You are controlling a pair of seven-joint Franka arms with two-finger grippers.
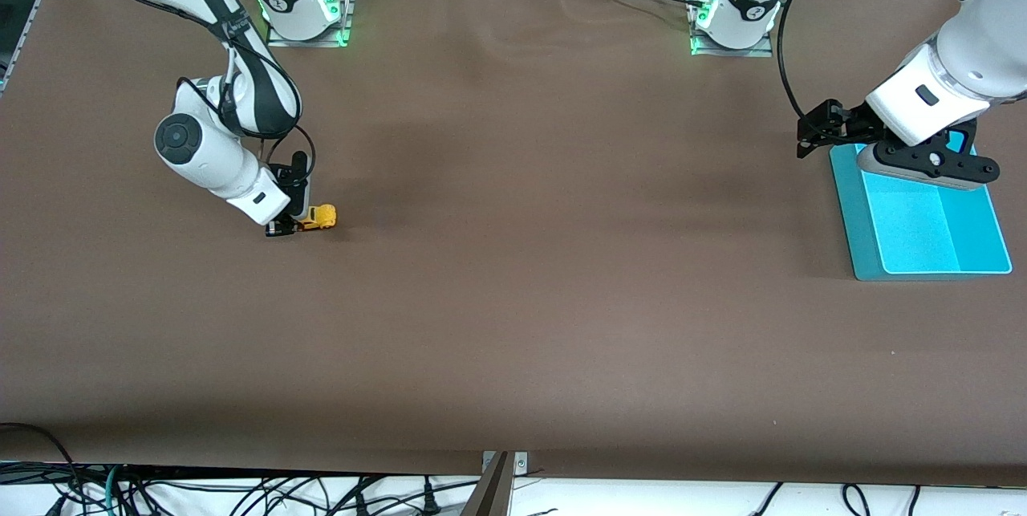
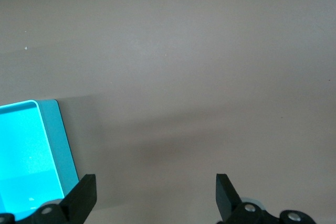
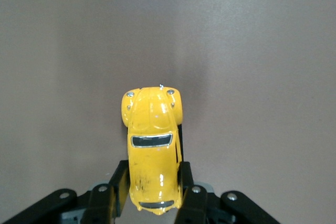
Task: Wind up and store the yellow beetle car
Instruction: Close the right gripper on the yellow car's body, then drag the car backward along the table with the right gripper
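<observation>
Front view. The brown table carries the yellow beetle car toward the right arm's end, on the tabletop. The right gripper is low at the table, its fingers clamped on the car's rear part, with the rest of the car sticking out toward the middle of the table. The left gripper hangs over the table just beside the turquoise bin, which stands at the left arm's end; the left arm waits there. No lettering on the arms or the bin can be read.

Left wrist view. The left gripper shows both fingertips spread wide apart with bare table between them. A corner of the turquoise bin lies beside one fingertip.

Right wrist view. The yellow beetle car is seen from above, headlights pointing away from the wrist. The right gripper presses a finger against each side of the car's rear half. No writing shows on the car.
</observation>
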